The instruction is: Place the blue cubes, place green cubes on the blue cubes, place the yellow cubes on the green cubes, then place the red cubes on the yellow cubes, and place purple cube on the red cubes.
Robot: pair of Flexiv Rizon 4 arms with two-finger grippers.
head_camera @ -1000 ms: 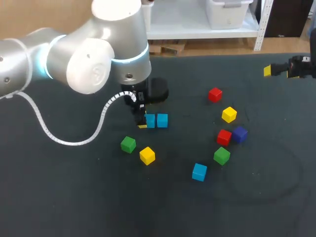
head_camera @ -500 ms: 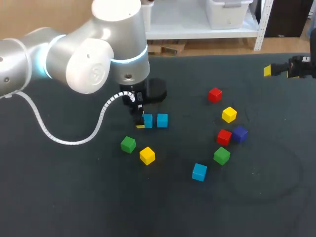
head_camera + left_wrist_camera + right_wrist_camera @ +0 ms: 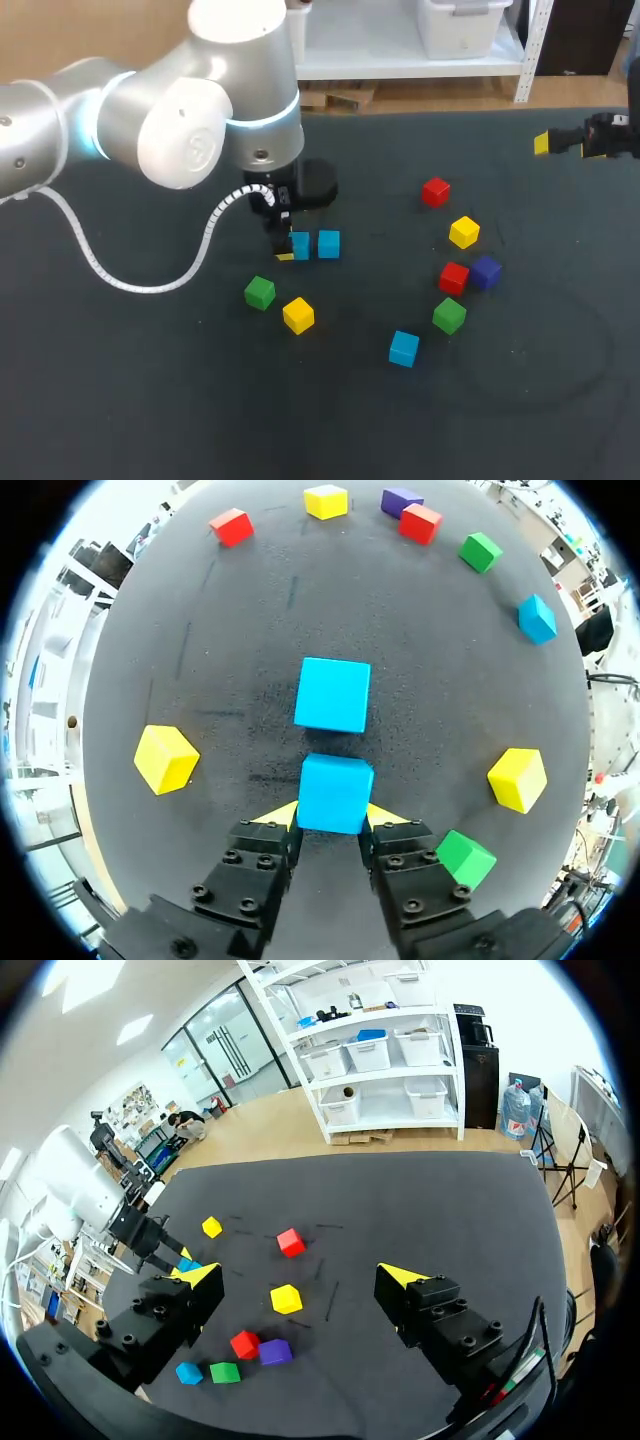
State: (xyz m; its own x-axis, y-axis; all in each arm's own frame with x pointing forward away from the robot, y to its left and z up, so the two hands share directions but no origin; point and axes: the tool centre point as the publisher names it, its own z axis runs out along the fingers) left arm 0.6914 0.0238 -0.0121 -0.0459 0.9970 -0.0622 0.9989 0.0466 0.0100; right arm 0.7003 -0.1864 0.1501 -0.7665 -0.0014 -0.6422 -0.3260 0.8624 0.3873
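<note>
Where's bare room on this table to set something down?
Bare: the dark table's near left, in front of the left green cube and yellow cube; also near right, beyond the lone blue cube. Crowded: the purple cube cluster, and the left end effector with its gripped blue cube.

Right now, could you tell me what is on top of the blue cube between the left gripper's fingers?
Nothing: the blue cube in the left gripper shows a bare top face. Whether it rests on the table cannot be seen; its underside and gripped sides are covered.

Bright, even light from above; cubes [image 3: 328, 244] cast faint, short shadows on the matte black table [image 3: 150, 400]; the left arm's white shell [image 3: 180, 130] gleams softly.
</note>
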